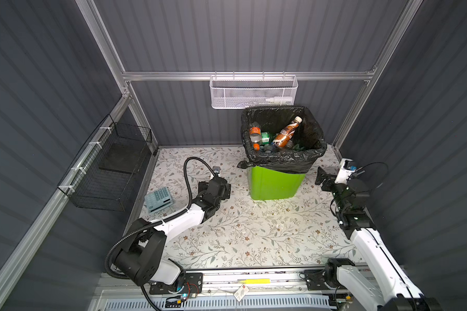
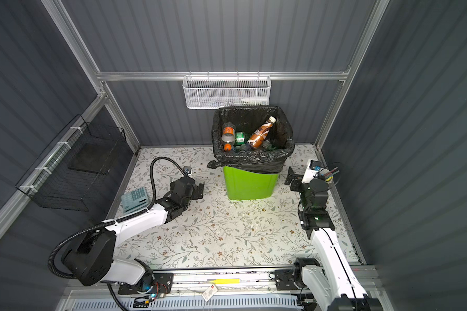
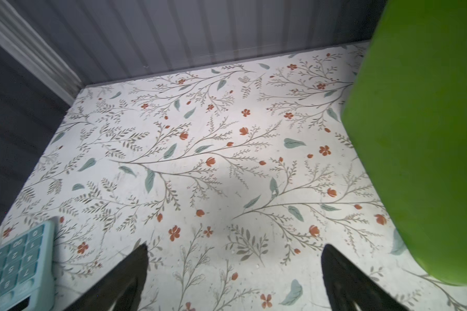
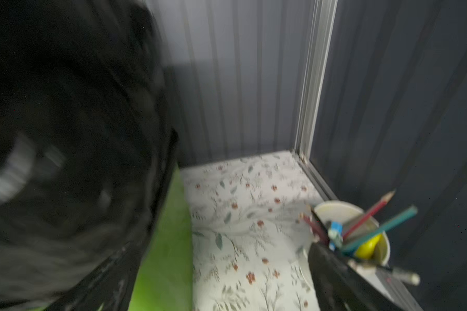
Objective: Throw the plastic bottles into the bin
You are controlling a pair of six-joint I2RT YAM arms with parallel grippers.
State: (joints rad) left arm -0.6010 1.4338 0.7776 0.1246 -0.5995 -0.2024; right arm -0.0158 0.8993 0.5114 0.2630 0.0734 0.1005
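The green bin point(image 1: 275, 185) point(image 2: 250, 184), lined with a black bag, stands at the back of the floral table. Several plastic bottles lie inside it: a brown one point(image 1: 286, 133) point(image 2: 260, 133), a clear one with an orange label point(image 1: 254, 133) point(image 2: 228, 134) and a green one point(image 1: 266, 137). My left gripper point(image 1: 227, 189) point(image 2: 200, 189) point(image 3: 235, 247) hangs open and empty left of the bin, whose wall point(image 3: 415, 134) is beside it. My right gripper point(image 1: 321, 176) point(image 2: 291, 176) is open and empty, close to the bin's right side point(image 4: 165, 242). Its camera view is blurred.
A teal calculator point(image 1: 159, 200) point(image 2: 134, 199) point(image 3: 11, 266) lies at the table's left edge. A white cup of pencils point(image 4: 356, 231) point(image 2: 326, 173) stands in the back right corner by my right gripper. A white mesh basket point(image 1: 254, 93) and a black wire basket point(image 1: 105, 172) hang on the walls.
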